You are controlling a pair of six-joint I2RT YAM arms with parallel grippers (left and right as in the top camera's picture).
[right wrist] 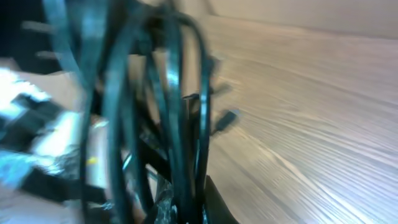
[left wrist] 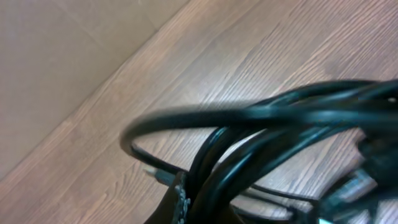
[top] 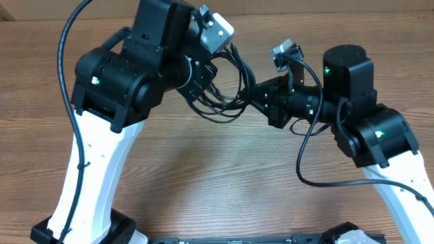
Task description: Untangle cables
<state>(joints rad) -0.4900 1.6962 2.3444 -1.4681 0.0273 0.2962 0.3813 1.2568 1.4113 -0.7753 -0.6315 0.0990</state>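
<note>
Cables [top: 230,103] hung at 12 o'clock | left pincer [left wrist: 186,205], right pincer [right wrist: 186,205] pinched them | pull-apart step | next needed widening

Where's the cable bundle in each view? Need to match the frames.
Overhead: cable bundle sits upper centre.
Left wrist: it fills the lower right, with one loop sweeping out to mid-left.
Right wrist: blurred upright strands left of centre.
Shared landmark: the wood-grain table lies behind the bundle in all three views.
</note>
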